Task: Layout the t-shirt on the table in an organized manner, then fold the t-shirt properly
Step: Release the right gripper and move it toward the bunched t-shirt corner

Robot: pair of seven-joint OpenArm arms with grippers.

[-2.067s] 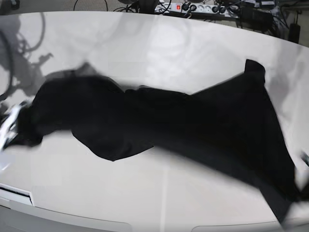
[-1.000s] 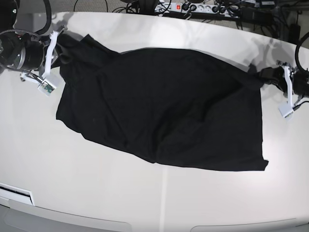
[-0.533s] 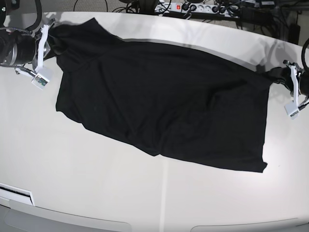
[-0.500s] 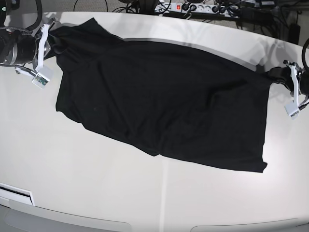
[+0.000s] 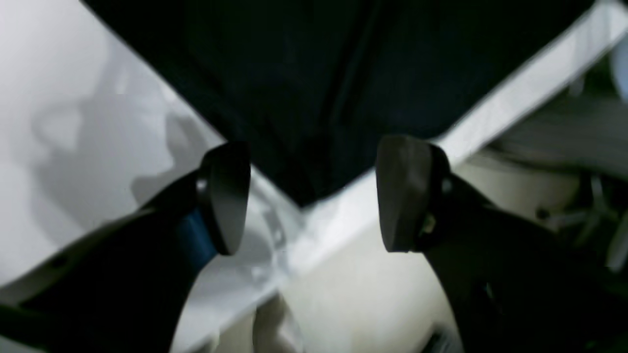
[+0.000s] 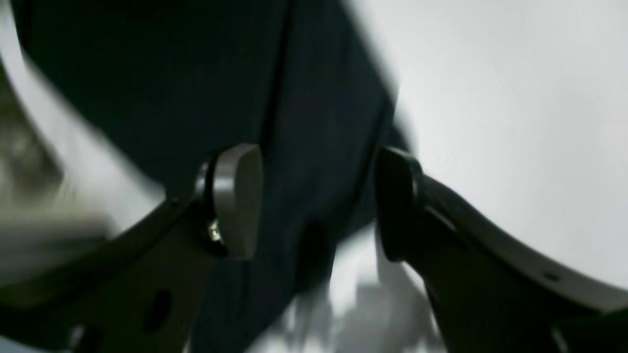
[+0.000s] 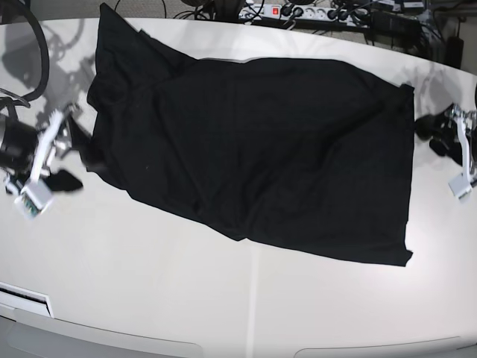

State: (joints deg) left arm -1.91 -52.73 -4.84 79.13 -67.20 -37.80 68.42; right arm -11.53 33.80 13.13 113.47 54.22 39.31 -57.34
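Fabric of the black t-shirt point(image 7: 253, 156) is being seen spread wide across the off-white desk point(image 7: 149, 298), lying mostly flat with soft creases through its middle. One corner is reaching up to the desk's far edge at the upper left of the base view, and the lower hem is running slantwise toward the lower right corner of the garment.

At the left of the base view, the right tool point(image 7: 71, 160) is being shown just beside the shirt's left edge, over bare desk. In the right wrist view, its two pads point(image 6: 235, 201) are being held well apart, released, with dark cloth point(image 6: 304, 147) lying between and beyond them; whether either pad is touching the cloth cannot be told from the blurred frame.

At the right of the base view, the left tool point(image 7: 440, 134) is being shown near the shirt's upper right corner, a strip of desk showing between them. In the left wrist view, its pads point(image 5: 402, 196) are likewise being held wide, released and gripping nothing, while a pointed corner of the shirt point(image 5: 314, 88) is lying on the desk point(image 5: 73, 122) just ahead of the gap.

A power strip point(image 7: 298, 13) and cables are being seen beyond the desk's far edge.
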